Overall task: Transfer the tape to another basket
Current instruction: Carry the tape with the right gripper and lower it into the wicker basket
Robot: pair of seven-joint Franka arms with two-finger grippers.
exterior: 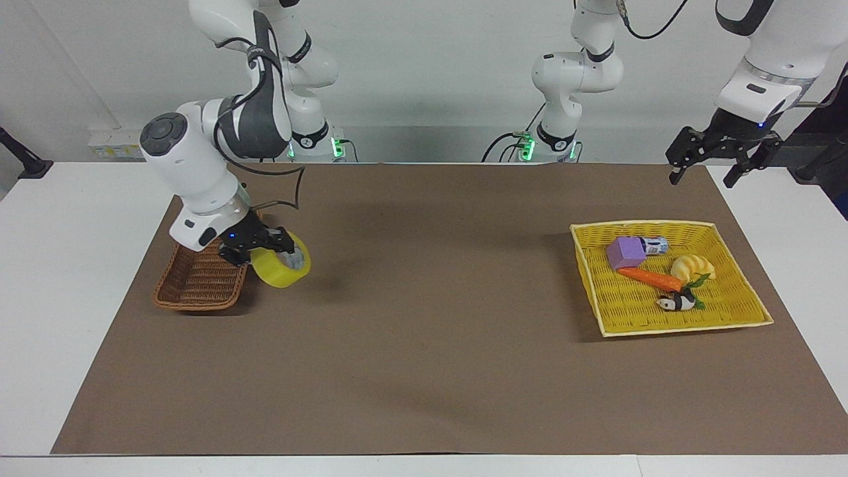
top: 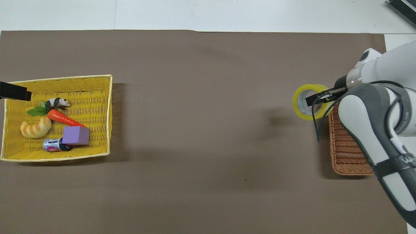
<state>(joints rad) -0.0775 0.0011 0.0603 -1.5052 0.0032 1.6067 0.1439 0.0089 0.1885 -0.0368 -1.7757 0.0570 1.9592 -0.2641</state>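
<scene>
The tape (exterior: pixel 277 274) (top: pixel 297 101), a glossy yellow roll, hangs tilted in the air with my right gripper (exterior: pixel 279 247) (top: pixel 317 98) shut on its wall, one finger inside the core. It is well above the brown mat, at the rim of the brown wicker basket (exterior: pixel 193 286) (top: pixel 347 152) on the side toward the table's middle. My right arm hides part of that basket in both views. My left gripper (exterior: pixel 701 176) (top: pixel 14 92) waits open, raised over the mat's edge by the yellow basket.
The yellow square basket (exterior: pixel 670 328) (top: pixel 110 113) lies at the left arm's end. It holds a purple block (exterior: pixel 625 252), a carrot (exterior: pixel 652 279), a bread toy (exterior: pixel 691 267), a panda figure (exterior: pixel 674 303) and a small can (exterior: pixel 654 246). A brown mat (exterior: pixel 430 344) covers the table.
</scene>
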